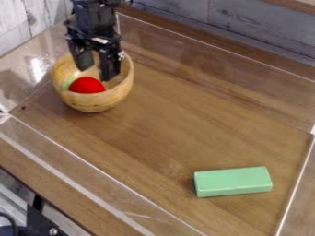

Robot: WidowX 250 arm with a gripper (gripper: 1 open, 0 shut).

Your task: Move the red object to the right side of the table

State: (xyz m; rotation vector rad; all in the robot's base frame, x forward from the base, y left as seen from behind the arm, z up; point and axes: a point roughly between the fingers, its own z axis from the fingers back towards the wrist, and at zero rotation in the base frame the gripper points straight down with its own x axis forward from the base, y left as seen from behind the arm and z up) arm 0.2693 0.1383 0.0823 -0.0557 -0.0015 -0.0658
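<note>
Red object (87, 85) (stem leftward) inside wooden bowl (91, 100).

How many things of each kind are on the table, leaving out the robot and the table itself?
Wooden bowl: 1
Red object, in the bowl: 1
Green rectangular block: 1
Total: 3

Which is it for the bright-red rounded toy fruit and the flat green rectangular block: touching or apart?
Apart. The camera view shows bare tabletop between the fruit in its bowl and the block.
</note>
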